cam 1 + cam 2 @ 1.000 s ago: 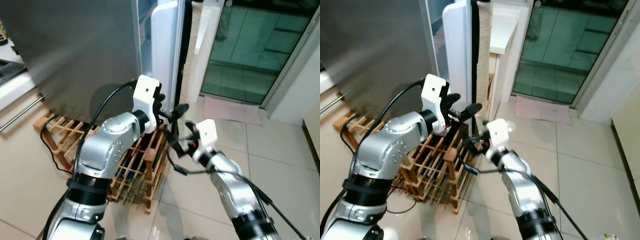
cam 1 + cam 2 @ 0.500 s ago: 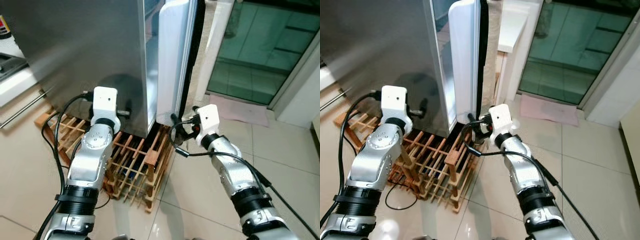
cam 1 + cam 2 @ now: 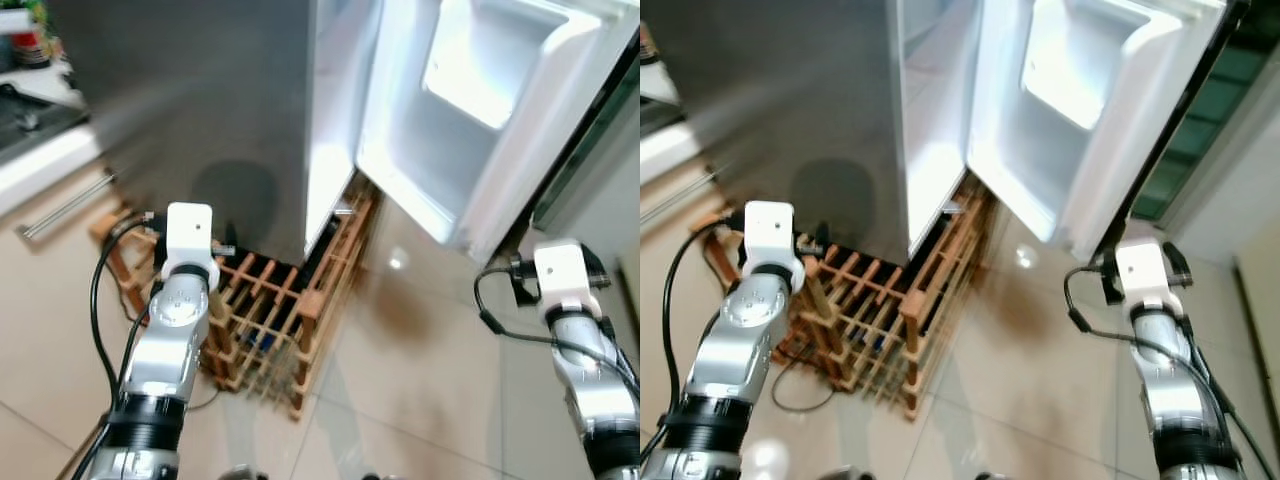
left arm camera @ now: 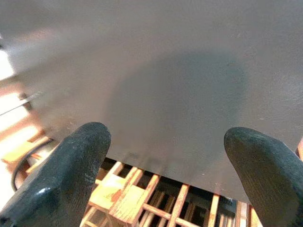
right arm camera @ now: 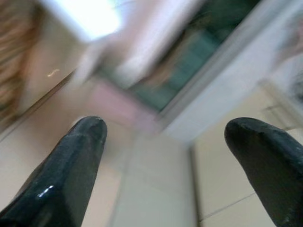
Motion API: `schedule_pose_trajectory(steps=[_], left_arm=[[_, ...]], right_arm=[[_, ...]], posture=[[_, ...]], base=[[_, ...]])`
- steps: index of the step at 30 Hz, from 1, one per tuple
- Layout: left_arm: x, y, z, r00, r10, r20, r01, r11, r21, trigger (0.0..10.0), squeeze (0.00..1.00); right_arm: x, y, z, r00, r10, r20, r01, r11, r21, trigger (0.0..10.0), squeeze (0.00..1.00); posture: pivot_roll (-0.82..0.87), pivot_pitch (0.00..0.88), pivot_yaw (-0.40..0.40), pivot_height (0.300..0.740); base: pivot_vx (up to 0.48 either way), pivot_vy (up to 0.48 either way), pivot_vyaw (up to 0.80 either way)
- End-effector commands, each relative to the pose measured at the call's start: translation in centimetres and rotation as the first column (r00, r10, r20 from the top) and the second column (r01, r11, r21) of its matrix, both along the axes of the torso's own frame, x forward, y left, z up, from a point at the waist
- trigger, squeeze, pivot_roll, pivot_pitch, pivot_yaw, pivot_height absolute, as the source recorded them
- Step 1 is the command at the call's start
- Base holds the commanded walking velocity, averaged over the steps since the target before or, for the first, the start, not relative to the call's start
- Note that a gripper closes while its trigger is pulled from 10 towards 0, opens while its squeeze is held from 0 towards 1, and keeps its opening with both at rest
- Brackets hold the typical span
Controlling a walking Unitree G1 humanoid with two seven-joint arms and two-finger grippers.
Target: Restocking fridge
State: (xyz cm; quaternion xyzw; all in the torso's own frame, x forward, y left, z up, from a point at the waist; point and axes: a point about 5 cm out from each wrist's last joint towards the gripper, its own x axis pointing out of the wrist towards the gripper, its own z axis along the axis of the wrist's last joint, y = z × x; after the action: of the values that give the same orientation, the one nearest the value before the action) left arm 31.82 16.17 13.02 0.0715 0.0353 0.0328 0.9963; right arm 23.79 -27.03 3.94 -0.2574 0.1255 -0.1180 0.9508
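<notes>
Fridge of grey steel (image 3: 200,90) is standing just ahead of the left gripper (image 4: 165,179), fingers (image 4: 71,175) spread, wooden lattice rack (image 3: 275,320) beneath them. Its white door (image 3: 480,110) is hanging open beside the right gripper (image 5: 165,175), fingers (image 5: 66,165) spread.

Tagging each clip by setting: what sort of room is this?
Most likely a home kitchen: a steel fridge with its door swung open, a wooden rack at its foot, and tiled floor.

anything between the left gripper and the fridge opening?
Yes. The left gripper, jaws open, faces the fridge's grey side wall, above the wooden rack. The opening lies round that corner, in front of the open door.
</notes>
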Motion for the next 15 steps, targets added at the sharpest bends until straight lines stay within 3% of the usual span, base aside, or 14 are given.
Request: schedule_pose_trajectory(steps=[1, 4, 6, 7, 9, 11, 15], left_arm=[[0.1, 0.1, -0.1, 1.0, -0.002, -0.002, 0.002, 1.0, 0.014, 10.0, 0.0], [0.2, 0.1, -0.5, 1.0, 0.003, -0.026, -0.003, 1.0, 0.014, 10.0, 0.0], [0.2, 0.2, -0.6, 0.999, 0.005, -0.032, -0.005, 1.0, 0.007, 10.0, 0.0], [0.4, 0.3, -0.5, 0.999, 0.017, -0.027, -0.017, 1.0, 0.006, 10.0, 0.0], [0.5, 0.2, -0.3, 1.0, 0.026, -0.009, -0.026, 1.0, 0.004, 10.0, 0.0], [0.6, 0.1, 0.1, 1.0, 0.028, 0.014, -0.028, 0.999, 0.016, 10.0, 0.0], [0.5, -0.2, 0.9, 0.997, 0.008, 0.074, -0.005, 0.999, -0.041, 10.0, 0.0]], right_arm=[[0.5, 2.4, 0.6, 0.995, 0.079, 0.061, -0.082, 0.995, 0.053, 10.0, 0.0], [1.2, 5.8, 1.5, 0.969, 0.19, 0.157, -0.217, 0.959, 0.18, 10.0, 0.0], [1.5, 6.6, 2.0, 0.959, 0.214, 0.188, -0.251, 0.947, 0.202, 10.0, 0.0], [2.5, 7.8, 3.5, 0.936, 0.226, 0.269, -0.293, 0.925, 0.243, 10.0, 0.0], [3.3, 8.2, 4.3, 0.927, 0.227, 0.298, -0.307, 0.917, 0.256, 10.0, 0.0], [4.0, 8.2, 4.9, 0.927, 0.214, 0.309, -0.3, 0.917, 0.264, 10.0, 0.0], [4.9, 8.3, 5.7, 0.923, 0.209, 0.323, -0.301, 0.915, 0.27, 10.0, 0.0]], posture=[[-0.04, 0.0, -0.044, 0.74], [-0.04, 0.0, -0.042, 0.74], [-0.05, 0.0, -0.037, 0.74], [-0.05, 0.0, -0.037, 0.74], [-0.04, 0.0, -0.039, 0.74], [-0.04, 0.0, -0.043, 0.74], [-0.03, 0.0, -0.045, 0.74]], base=[[0.0, 0.0, 0.0], [0.0, 0.0, 0.0], [0.0, 0.0, 0.0], [0.0, 0.0, 0.0], [0.0, 0.0, 0.0], [0.0, 0.0, 0.77], [0.0, -0.12, 0.74]])
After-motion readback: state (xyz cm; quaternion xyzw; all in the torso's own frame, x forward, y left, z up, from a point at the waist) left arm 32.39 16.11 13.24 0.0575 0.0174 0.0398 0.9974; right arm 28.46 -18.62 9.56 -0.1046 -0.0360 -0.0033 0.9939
